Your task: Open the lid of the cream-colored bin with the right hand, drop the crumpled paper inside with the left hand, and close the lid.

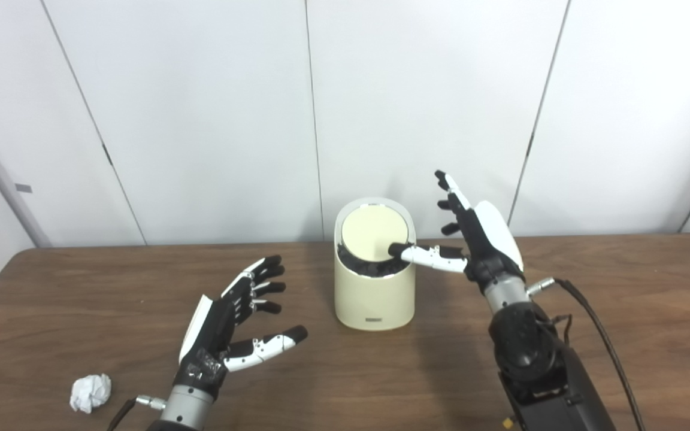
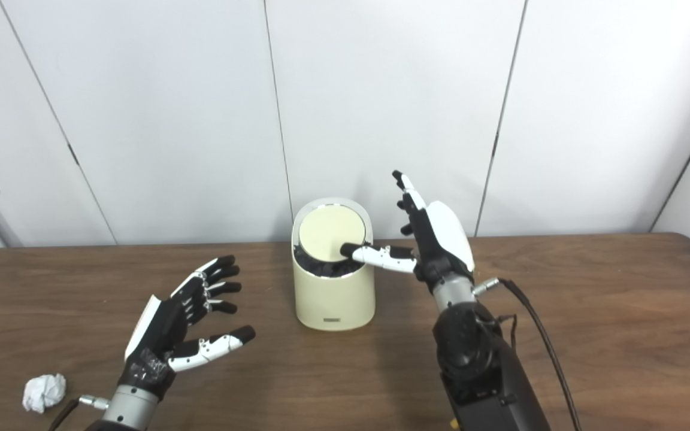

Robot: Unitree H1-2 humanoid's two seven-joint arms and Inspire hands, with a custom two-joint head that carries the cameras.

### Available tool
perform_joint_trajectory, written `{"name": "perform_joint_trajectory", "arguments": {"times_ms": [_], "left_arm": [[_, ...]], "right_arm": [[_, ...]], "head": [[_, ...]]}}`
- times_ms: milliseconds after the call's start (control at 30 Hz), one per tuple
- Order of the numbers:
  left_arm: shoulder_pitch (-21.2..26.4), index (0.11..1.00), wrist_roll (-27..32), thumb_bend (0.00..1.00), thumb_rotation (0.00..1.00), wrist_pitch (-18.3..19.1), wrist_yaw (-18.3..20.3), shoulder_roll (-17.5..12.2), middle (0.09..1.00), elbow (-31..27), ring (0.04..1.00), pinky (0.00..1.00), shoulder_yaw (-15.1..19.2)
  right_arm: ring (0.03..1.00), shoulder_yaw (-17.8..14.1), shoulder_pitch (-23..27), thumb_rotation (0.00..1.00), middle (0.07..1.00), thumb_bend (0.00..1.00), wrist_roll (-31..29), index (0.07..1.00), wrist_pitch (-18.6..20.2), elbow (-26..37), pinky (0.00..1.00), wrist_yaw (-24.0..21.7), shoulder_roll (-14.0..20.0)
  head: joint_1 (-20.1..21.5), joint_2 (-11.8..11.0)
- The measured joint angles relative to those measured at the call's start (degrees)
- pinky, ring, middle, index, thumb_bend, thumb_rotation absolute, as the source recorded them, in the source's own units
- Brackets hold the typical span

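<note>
Cream-colored bin (image 1: 374, 287) upright on the wooden table (image 1: 620, 311), near the far edge, roughly centred between the two arms. Lid (image 1: 375, 234) tilted up toward the back, front edge low, dark liner (image 1: 369, 267) visible in the gap at the front. Right hand (image 1: 477, 239) just beside the bin on its right, palm facing left, fingers (image 1: 450, 188) spread and pointing up, gripping nothing; thumb (image 1: 426, 254) stretched sideways across the rim, tip touching the lower front of the lid. Left hand (image 2: 186, 326) hovering above the table to the left of the bin and nearer the camera, palm turned inward, fingers apart, empty. Crumpled paper (image 2: 44, 392) lying on the table at the near left, apart from the left hand, beside its wrist and well away from the bin. White panelled wall (image 1: 201, 120) behind the table. Black cable (image 1: 602, 341) trailing from the right wrist.
</note>
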State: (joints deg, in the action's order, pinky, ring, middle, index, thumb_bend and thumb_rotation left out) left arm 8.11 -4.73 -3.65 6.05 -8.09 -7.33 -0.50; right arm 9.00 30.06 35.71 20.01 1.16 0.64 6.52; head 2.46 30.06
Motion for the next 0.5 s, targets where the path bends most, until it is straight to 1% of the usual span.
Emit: {"name": "perform_joint_trajectory", "arguments": {"times_ms": [133,200,500], "left_arm": [[-0.14,0.884,-0.04,0.75,0.16,0.03,0.0,0.02,0.858,-0.02,0.791,0.66,-0.14],[-0.34,0.885,-0.06,0.75,0.16,0.06,0.0,0.04,0.859,-0.14,0.792,0.67,-0.17],[-0.77,0.884,-1.22,0.75,0.16,0.41,-0.07,0.1,0.856,-0.23,0.789,0.67,-0.24]], "right_arm": [[0.875,0.46,1.57,0.52,0.947,0.83,0.6,0.97,0.51,-2.25,0.67,0.01,0.07],[0.877,0.77,2.07,0.53,0.95,0.83,0.83,0.968,0.99,-3.01,0.68,0.01,0.08],[0.839,2.77,4.72,0.46,0.922,0.82,2.04,0.947,1.97,-5.64,0.64,0.47,-0.19]], "head": [[-0.18,0.0],[-0.35,0.26],[-0.53,0.44]]}}
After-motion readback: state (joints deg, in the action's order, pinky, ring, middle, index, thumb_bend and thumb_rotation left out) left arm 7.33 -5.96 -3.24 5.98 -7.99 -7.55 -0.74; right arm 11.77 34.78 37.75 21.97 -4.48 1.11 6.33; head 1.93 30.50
